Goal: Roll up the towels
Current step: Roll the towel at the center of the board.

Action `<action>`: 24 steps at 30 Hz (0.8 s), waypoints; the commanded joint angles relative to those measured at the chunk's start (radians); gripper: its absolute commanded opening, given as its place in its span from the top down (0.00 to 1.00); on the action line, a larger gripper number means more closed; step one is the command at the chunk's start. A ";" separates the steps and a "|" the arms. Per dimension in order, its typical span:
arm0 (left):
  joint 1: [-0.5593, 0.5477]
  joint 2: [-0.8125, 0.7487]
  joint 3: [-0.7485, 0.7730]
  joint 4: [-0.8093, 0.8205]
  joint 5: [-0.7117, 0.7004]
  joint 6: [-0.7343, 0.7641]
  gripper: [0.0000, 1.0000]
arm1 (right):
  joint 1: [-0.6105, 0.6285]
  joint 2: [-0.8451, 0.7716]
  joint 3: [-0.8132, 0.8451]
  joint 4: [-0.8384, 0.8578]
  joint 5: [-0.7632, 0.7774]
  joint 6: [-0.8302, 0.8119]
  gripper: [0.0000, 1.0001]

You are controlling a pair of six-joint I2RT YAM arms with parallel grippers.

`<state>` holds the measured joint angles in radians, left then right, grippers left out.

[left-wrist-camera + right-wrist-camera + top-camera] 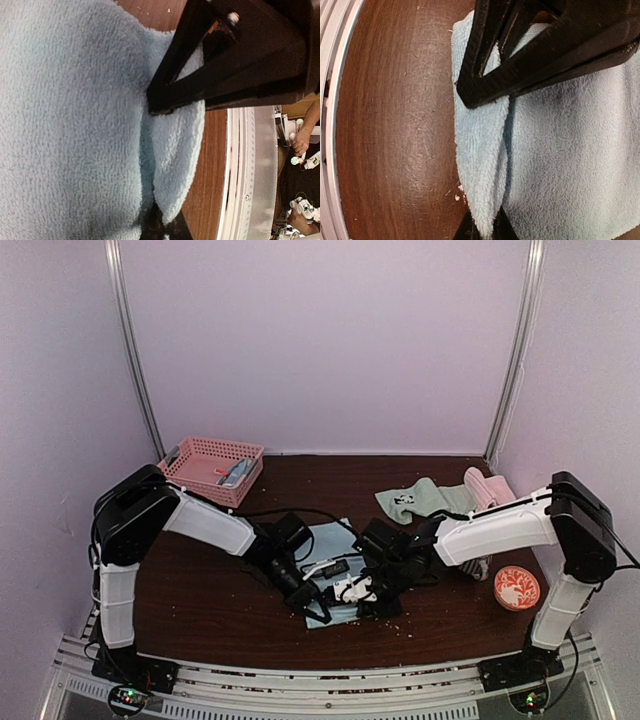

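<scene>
Basket: a pink slotted basket [195, 455] stands at the back left of the counter [200, 590], right beside the left arm.
Basket contents: a grey-blue object leans along its right side with a small red piece beside it; what they are cannot be told.
Dish: a round red dish [517, 587] with a white pattern sits near the right arm's base; whether it holds anything cannot be told.
Left hand: the left hand [154, 165] is closed, its two black fingers pinching a raised fold of the light blue towel [328, 538] at the towel's near edge, close to the metal rail at the counter's front.
Right hand: the right hand [472, 165] is also clamped on that towel, with a narrow ridge of cloth squeezed between its fingers at the cloth's edge and bare wood just beside it.
Light blue towel: it lies at the middle front of the counter between the two arms; it is fluffy and plain, mostly flat, and creased where each hand pinches it.
Green towel: the green towel [420, 500] lies spread at the back right, showing a small dark mark.
Pink towel: the pink towel [487, 487] is bunched, touching the green one's right side.
</scene>
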<state>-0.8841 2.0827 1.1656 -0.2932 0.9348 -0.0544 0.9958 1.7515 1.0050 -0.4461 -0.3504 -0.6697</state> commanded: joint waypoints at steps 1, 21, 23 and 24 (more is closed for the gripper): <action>0.007 -0.019 -0.028 -0.035 -0.010 -0.014 1.00 | -0.033 0.043 0.059 -0.132 -0.156 0.043 0.95; 0.032 -0.041 -0.025 -0.028 -0.034 -0.192 0.96 | -0.221 0.342 0.221 -0.441 -0.523 0.031 0.97; 0.048 -0.055 -0.035 -0.032 -0.058 -0.187 0.90 | -0.237 0.376 0.226 -0.451 -0.529 0.033 0.97; 0.060 -0.070 -0.043 -0.036 -0.069 -0.183 0.89 | -0.246 0.393 0.232 -0.457 -0.534 0.035 0.97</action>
<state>-0.8658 2.0274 1.1206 -0.2905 0.9169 -0.2684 0.7860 2.0548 1.2446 -0.8051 -0.9451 -0.6250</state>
